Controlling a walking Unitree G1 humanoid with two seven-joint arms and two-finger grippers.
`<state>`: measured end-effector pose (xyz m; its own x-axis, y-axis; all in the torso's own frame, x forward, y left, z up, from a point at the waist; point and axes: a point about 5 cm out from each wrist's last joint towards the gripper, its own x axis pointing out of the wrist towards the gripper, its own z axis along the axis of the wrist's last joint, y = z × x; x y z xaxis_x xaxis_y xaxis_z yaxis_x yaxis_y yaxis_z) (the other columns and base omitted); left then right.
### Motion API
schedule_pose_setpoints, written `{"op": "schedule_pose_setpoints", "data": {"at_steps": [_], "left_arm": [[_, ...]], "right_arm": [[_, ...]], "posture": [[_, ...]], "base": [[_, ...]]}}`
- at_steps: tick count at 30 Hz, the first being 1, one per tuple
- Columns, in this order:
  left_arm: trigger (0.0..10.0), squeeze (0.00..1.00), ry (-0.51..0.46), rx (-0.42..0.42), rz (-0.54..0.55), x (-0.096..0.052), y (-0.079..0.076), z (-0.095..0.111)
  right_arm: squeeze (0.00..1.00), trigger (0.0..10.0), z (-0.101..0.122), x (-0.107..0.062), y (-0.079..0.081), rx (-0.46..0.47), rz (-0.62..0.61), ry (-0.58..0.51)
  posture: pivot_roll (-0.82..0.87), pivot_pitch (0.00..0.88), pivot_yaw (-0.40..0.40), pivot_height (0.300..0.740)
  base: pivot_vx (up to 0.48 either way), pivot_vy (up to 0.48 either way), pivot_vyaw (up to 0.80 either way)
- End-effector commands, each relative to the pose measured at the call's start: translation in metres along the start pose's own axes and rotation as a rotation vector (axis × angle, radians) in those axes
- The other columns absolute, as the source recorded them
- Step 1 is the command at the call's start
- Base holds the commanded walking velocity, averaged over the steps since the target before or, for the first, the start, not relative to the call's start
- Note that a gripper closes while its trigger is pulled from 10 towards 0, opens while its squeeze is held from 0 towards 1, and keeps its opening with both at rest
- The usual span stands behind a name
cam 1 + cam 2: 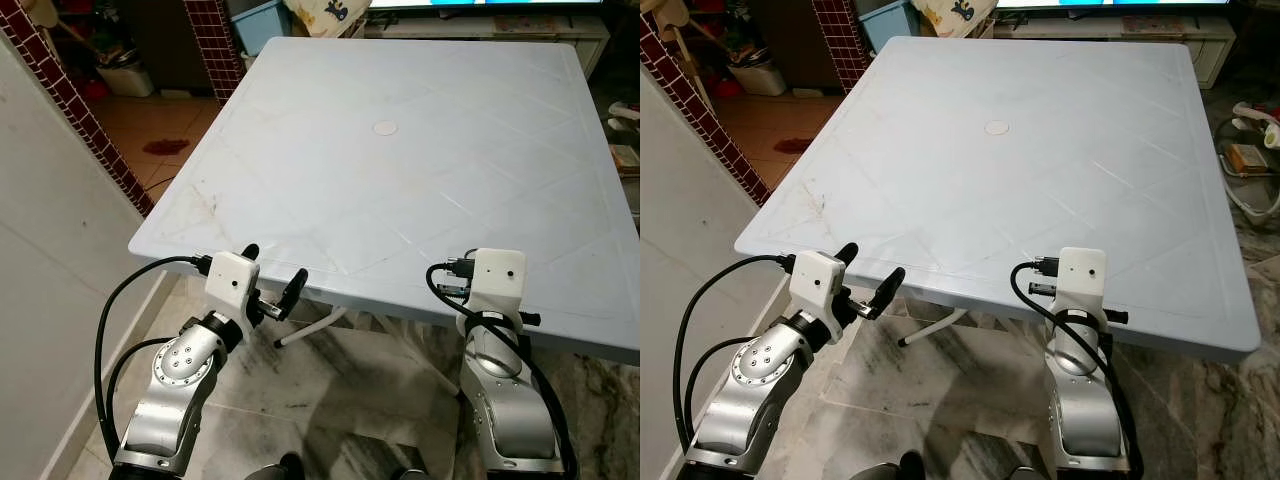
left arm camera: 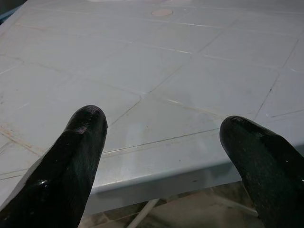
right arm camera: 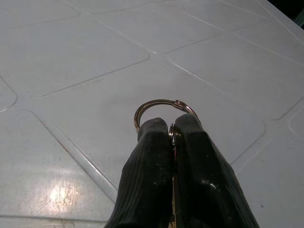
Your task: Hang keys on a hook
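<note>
Two claws reach over your pale worktop [image 1: 400, 180] edge: right claw [image 3: 172, 130] pinches the key ring [image 3: 159, 107], left claw [image 2: 161, 137] is spread; tiled floor [image 1: 160, 120] beyond.

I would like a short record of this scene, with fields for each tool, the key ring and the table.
right tool: shut on the key ring, over the near part of the table
key ring: metal loop sticking out beyond the black fingertips; keys themselves hidden
left tool: open, holding nothing, at the table's near left corner
table: pale grey-blue top with diagonal grooves and a small round cap at its middle
</note>
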<state>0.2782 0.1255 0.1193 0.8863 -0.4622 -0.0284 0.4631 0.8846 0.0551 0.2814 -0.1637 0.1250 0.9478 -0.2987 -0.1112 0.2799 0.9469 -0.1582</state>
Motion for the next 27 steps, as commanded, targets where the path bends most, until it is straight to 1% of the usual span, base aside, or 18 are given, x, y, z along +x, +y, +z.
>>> {"op": "schedule_pose_setpoints", "data": {"at_steps": [1, 12, 17, 21, 23, 24, 25, 26, 27], "left_arm": [[10.0, 0.00, 0.004, 0.007, 0.005, 0.000, 0.003, 0.000], [10.0, 0.00, 0.003, 0.012, 0.010, 0.001, 0.005, 0.000], [10.0, 0.00, -0.001, 0.018, 0.017, 0.002, 0.007, 0.001], [10.0, 0.00, -0.008, 0.022, 0.026, 0.003, 0.009, 0.003], [10.0, 0.00, -0.010, 0.024, 0.028, 0.003, 0.010, 0.004], [10.0, 0.00, -0.014, 0.023, 0.029, 0.003, 0.010, 0.004], [10.0, 0.00, -0.015, 0.023, 0.030, 0.004, 0.010, 0.004], [10.0, 0.00, -0.017, 0.025, 0.031, 0.004, 0.010, 0.005], [10.0, 0.00, -0.021, 0.026, 0.033, 0.004, 0.010, 0.005]], "right_arm": [[0.00, 0.0, -0.009, -0.001, 0.000, -0.003, -0.008, 0.046], [0.00, 0.0, -0.010, 0.002, 0.000, 0.008, -0.008, 0.055], [0.00, 0.0, -0.004, 0.009, 0.001, 0.003, -0.010, 0.031], [0.00, 0.0, 0.000, 0.012, 0.001, 0.005, -0.013, 0.009], [0.00, 0.0, 0.005, 0.013, 0.003, -0.004, -0.003, -0.031], [0.00, 2.9, 0.013, 0.013, 0.005, -0.005, 0.017, -0.092], [0.00, 2.9, 0.015, 0.013, 0.006, -0.014, 0.022, -0.112], [0.00, 6.4, 0.021, 0.012, 0.008, -0.034, 0.030, -0.158], [0.00, 8.0, 0.029, 0.011, 0.010, -0.060, 0.041, -0.212]], "posture": [[-0.11, 0.154, 0.124, 0.740], [-0.10, 0.147, 0.122, 0.740], [-0.09, 0.137, 0.123, 0.740], [-0.09, 0.131, 0.124, 0.740], [-0.09, 0.129, 0.126, 0.740], [-0.09, 0.128, 0.125, 0.740], [-0.09, 0.128, 0.125, 0.740], [-0.09, 0.125, 0.125, 0.740], [-0.09, 0.125, 0.125, 0.740]], "base": [[0.000, 0.000, 0.00], [0.000, 0.000, 0.00], [0.000, 0.000, 0.00], [0.000, 0.000, 0.00], [0.000, 0.000, 0.00], [0.000, 0.000, 0.00], [0.000, 0.000, 0.00], [0.000, 0.000, 0.00], [0.000, 0.000, 0.00]]}}
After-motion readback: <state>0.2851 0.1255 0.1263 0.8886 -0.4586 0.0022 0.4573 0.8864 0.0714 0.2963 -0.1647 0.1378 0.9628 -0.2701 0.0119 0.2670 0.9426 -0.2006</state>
